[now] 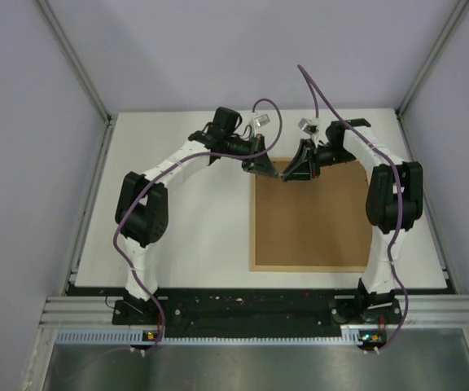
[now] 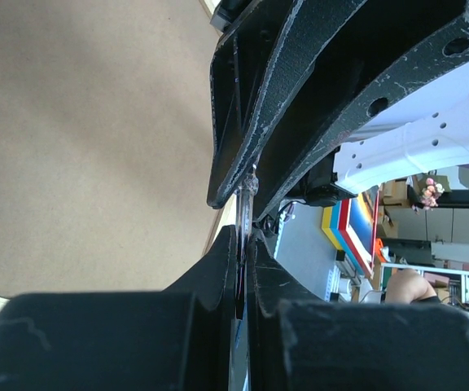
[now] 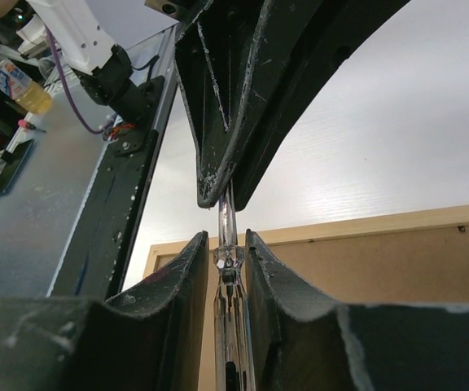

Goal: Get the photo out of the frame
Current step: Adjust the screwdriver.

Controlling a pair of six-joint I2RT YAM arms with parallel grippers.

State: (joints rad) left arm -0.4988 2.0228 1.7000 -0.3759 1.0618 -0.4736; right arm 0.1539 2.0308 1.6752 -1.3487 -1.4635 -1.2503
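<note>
Black, scuffed fingers of the left pincer [image 2: 243, 244] fill the bottom of its wrist view. They are pressed together on a thin, clear-looking strip [image 2: 245, 213] seen edge-on. Directly ahead of those fingertips, the right pincer [image 3: 226, 238] meets them tip to tip, and the same strip passes between its fingers. Its jaws stand a little apart around the strip. Whether their pads actually press on it cannot be told, nor can what the strip is.

Beneath both pincers lies the large rectangular light-wood picture frame [image 1: 312, 220]. It sits flat on the white table [image 1: 194, 236] with its brown fibreboard back facing up and its front hidden against the table. The two sets of fingertips meet just above the frame's far corner on the left arm's side. From there the frame stretches back under the right pincer toward the arm bases. The left pincer's wrist hangs over bare table just beside the frame's edge.
</note>
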